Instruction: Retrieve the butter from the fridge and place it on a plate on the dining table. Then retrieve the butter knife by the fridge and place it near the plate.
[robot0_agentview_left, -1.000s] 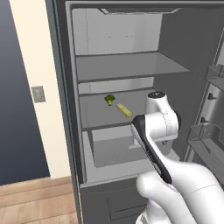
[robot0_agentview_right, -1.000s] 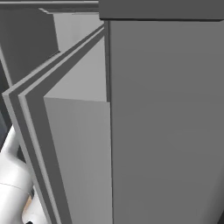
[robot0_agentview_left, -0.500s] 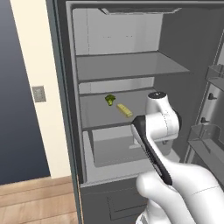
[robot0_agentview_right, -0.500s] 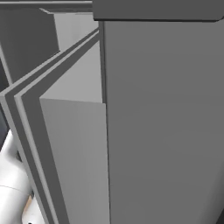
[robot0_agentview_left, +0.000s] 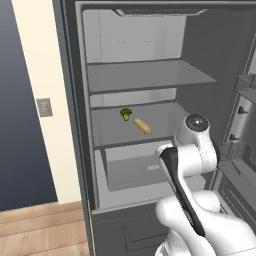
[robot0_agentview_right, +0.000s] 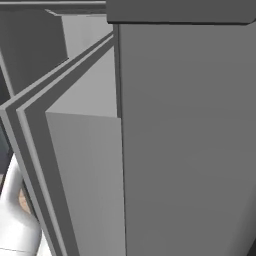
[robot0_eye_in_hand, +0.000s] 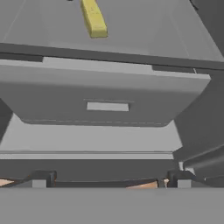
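Claw (robot0_eye_in_hand: 109, 181) open, empty, low before fridge (robot0_agentview_left: 200, 45) drawer front. Butter (robot0_eye_in_hand: 93, 18) ahead and above claw on middle shelf, well apart. Green lumpy item (robot0_agentview_left: 126, 114) just beside butter. No readable writing.

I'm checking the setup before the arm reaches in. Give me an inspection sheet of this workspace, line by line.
Surface: light grey middle shelf inside the fridge, whose door stands open.
Job's things: the butter lies flat on that shelf, untouched; in the hand view it sits above the drawer front.
Clutter: a small yellow-green lumpy item behind and left of the butter, apart from it.
Pincer: open, holding nothing, low in front of the grey drawer, below shelf level.
Cables: nothing seen.
Surroundings: cream wall with a grey switch plate, wood floor, door-side bins at right; the open door panel blocks the right base view.
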